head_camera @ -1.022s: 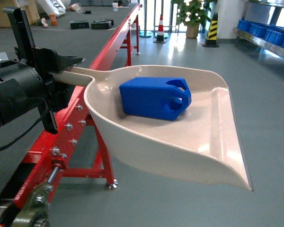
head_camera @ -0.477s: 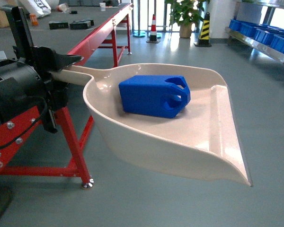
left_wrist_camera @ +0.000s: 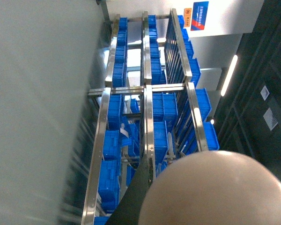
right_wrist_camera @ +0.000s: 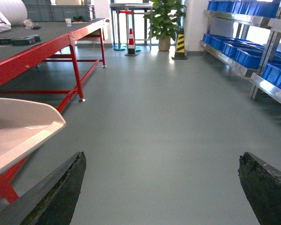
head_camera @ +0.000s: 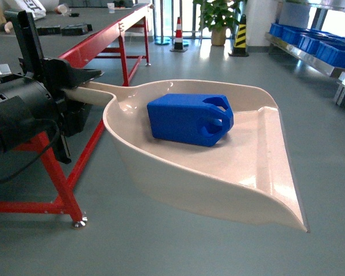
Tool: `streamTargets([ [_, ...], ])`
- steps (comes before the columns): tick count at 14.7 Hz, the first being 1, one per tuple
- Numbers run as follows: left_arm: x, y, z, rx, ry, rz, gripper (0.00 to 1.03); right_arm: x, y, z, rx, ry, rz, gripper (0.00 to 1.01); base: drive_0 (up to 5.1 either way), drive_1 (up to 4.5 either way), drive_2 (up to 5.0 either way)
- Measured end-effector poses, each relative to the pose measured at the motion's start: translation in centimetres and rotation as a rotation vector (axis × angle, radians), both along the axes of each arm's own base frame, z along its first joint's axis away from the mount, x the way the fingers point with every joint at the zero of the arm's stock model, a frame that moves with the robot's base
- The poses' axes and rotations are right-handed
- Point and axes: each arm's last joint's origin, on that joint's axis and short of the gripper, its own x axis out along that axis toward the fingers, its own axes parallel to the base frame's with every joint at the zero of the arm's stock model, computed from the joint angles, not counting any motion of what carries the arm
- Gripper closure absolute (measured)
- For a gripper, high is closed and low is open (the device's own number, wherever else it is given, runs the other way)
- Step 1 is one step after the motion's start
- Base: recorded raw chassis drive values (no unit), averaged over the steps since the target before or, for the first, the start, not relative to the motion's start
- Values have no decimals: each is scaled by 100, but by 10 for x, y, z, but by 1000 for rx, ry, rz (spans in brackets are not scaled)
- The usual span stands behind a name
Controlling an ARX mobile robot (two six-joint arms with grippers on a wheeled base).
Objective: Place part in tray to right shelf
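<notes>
Part [head_camera: 190, 119]: lying on its side inside the tray, tapered pierced end pointing toward 3 o'clock; sitting as it did a second ago, not sliding.
Tray [head_camera: 259, 167]: being carried level above the floor, handle reaching toward 9 o'clock into the left gripper [head_camera: 80, 80]; lip corner also showing in the right wrist view [right_wrist_camera: 23, 124].
Left gripper: jaws clamped on the tray handle.
Right gripper [right_wrist_camera: 161, 187]: fingers spread wide apart, holding nothing.
Change: the red bench [head_camera: 103, 43] is sliding away toward 9 o'clock while the right shelf [head_camera: 310, 54] and its blue crates [head_camera: 325, 49] are drawing in at 2 o'clock; the base seems to be moving sideways to the right.
Meaning for task: likely the transit step; load is riding stable, shelf well apart, placing not yet begun.
Risk: a sharp turn could tip the part toward the open lip.
</notes>
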Motion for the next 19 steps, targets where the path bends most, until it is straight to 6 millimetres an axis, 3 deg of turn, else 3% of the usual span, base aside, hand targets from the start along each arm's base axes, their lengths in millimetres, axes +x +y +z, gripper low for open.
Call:
streamTargets([
  [5,-1,-6,1,-1,-6,-30,90,0,0,0,0,2,-6,3,194,-104,-104],
  [19,0,0,0,-1,-1,0,90,0,0,0,0,2,0,3,6,439,-427],
])
